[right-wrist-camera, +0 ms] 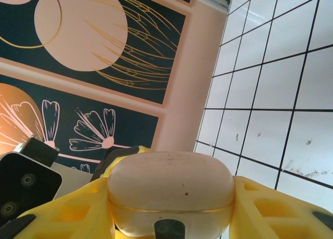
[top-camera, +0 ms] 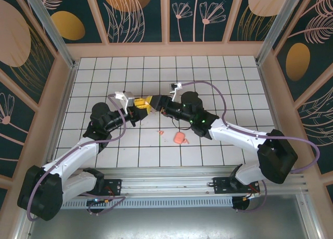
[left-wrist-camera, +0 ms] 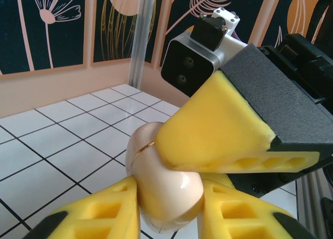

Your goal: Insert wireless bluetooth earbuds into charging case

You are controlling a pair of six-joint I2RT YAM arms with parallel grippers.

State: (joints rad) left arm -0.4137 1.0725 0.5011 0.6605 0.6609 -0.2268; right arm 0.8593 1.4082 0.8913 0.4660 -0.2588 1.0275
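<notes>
Case (right-wrist-camera: 169, 181), glossy, rounded, likely light and slippery, is pinched by both tools: right tool (right-wrist-camera: 169, 210) across its sides, left tool (left-wrist-camera: 169, 210) on its other end.

The glossy peach-cream rounded plastic charging case (left-wrist-camera: 166, 189) has a thin gold seam line. The foam fingers (right-wrist-camera: 270, 213) are bright yellow with black backing. The two tiny earbuds (top-camera: 180, 138) look salmon-peach. The square table tiles (top-camera: 130, 72) are white with dark grid lines. The far wall panels (top-camera: 203, 15) are dark teal with peach and orange discs and line-drawn flowers.
</notes>
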